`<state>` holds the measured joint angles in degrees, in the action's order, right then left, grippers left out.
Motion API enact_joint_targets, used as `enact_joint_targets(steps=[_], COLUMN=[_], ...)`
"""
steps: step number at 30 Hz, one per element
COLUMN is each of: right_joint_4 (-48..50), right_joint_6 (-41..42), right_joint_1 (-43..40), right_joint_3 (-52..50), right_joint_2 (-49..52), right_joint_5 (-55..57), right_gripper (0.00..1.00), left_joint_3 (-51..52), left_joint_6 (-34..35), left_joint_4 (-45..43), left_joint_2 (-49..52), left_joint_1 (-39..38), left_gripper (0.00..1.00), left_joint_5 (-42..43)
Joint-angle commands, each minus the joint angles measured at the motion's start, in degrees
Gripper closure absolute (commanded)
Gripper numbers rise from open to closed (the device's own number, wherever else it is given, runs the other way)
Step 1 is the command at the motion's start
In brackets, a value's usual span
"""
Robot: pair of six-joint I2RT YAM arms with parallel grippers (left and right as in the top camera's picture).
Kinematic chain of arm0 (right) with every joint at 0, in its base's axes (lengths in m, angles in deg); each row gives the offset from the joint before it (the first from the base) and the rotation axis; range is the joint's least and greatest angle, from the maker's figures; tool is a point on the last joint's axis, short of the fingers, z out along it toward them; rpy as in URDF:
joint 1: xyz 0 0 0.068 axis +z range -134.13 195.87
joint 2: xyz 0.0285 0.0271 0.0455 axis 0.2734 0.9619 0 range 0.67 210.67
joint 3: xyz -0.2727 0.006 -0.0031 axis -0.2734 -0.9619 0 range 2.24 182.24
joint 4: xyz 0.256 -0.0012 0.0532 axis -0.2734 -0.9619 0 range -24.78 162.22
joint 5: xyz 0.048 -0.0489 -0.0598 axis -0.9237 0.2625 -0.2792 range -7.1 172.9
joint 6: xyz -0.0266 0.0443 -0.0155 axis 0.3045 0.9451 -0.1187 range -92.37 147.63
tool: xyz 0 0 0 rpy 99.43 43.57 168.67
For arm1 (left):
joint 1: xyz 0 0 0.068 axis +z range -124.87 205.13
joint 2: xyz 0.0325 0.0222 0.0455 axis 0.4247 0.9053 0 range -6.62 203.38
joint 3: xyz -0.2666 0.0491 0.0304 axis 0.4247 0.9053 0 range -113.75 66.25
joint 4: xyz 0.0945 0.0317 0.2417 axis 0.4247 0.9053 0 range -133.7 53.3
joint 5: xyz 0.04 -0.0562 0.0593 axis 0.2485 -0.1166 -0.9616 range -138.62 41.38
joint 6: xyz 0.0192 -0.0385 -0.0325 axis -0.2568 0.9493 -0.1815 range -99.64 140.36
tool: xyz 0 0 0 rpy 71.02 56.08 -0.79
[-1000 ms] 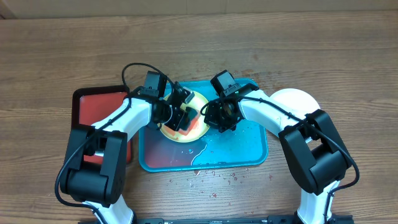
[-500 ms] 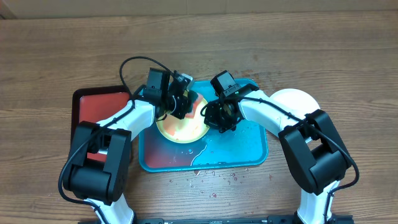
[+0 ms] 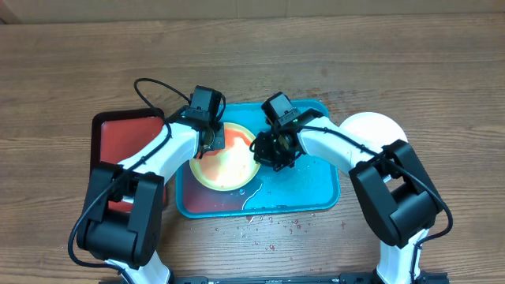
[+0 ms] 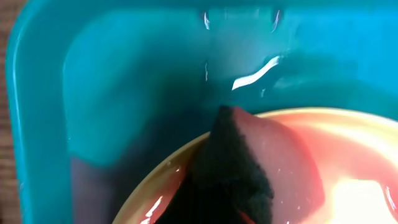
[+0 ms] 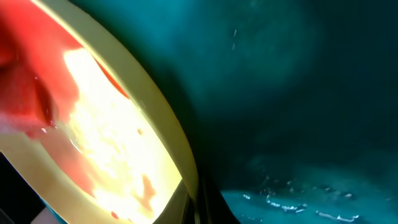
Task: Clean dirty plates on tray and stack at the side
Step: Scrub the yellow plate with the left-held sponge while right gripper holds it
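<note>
left tool [image 3: 211,142] clamps a dark sponge [image 4: 227,168] on the yellow plate [image 3: 229,167]; right tool [image 3: 267,150] pinches its right rim.

No readable text, labels or numbers anywhere; wrist views perhaps too blurred.

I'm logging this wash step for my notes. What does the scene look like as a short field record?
teal tray: wet, one plate on it
yellow-rimmed plate: on the tray, smeared red
left gripper: over plate's far edge, dark sponge on the plate
right gripper: at plate's right rim, grip hidden
red tray: left of teal tray
white round thing: on table, right of teal tray
</note>
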<state>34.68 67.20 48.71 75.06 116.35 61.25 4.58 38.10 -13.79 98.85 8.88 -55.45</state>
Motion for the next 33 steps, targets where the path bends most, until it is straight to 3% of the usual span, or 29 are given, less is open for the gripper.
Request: enact_joint_targets(steps=[1,7,10,14,17,22,27,30,33], right_joint_4=[-1.49,-1.31,-1.29,-1.31,-1.33,-1.42,-1.49,-1.51,-1.51], right_joint_6=[0.48,0.48,0.48,0.48,0.48,0.46,0.46,0.46,-0.07], right_joint_1=[-0.68,-0.68,-0.68,-0.68,-0.68,-0.66,-0.68,-0.68,-0.68], right_joint_3=[-2.38,-2.38,-2.38,-2.38,-2.38,-2.38,-2.38,-2.38,-2.38], right_joint_2=[2.34,2.34,2.34,2.34,2.34,2.34,2.34,2.34,2.34], right_joint_5=[3.54,3.52,3.52,3.52,3.52,3.52,3.54,3.54,3.54], right_gripper=[0.96,0.96,0.96,0.96,0.96,0.96,0.96,0.96,0.96], left_joint_3=[3.72,3.72,3.72,3.72,3.72,3.69,3.69,3.69,3.69], left_joint_6=[-12.44,-39.04,-40.48,-39.54,-34.69,-17.99,-12.79,-8.39,-1.90], left_joint_4=[6.43,16.28,16.57,11.85,4.85,-9.81,-19.21,-21.16,-17.22], left_joint_2=[3.50,3.50,3.50,3.50,3.50,3.50,3.50,3.50,3.50], left_joint_1=[1.57,1.55,1.55,1.55,1.57,1.60,1.62,1.60,1.60], left_gripper=[0.96,0.96,0.96,0.96,0.95,0.96,0.96,0.96,0.96], left_joint_5=[6.64,39.82,45.83,47.43,45.83,29.31,19.17,11.39,1.07])
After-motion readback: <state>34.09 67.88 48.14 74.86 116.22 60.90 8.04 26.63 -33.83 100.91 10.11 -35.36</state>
